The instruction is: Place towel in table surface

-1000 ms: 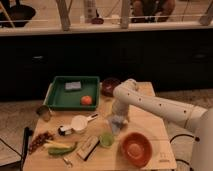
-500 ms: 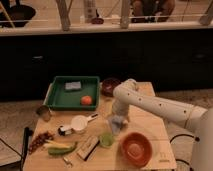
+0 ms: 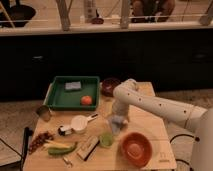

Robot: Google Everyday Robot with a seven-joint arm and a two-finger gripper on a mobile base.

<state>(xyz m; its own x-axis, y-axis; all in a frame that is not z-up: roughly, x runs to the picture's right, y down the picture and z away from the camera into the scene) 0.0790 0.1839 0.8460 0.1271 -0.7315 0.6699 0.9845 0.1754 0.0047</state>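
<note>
Your hand [image 3: 116, 120] is low over the middle of the table [image 3: 150, 127], with the towel [image 3: 115, 123] bunched at its tip.

You cannot tell whether it is clenched on the towel or has let go. The pale towel sits just above the green cup [image 3: 106, 139], left of the orange bowl [image 3: 136, 148] and right of the white cup [image 3: 79, 123]. The green tray [image 3: 56, 95] holds a sponge [image 3: 73, 86] and an orange fruit [image 3: 87, 100].

The gripper [image 3: 117, 121] is buried in the pale towel [image 3: 116, 125]; the arm's base is cropped at the right edge.
</note>
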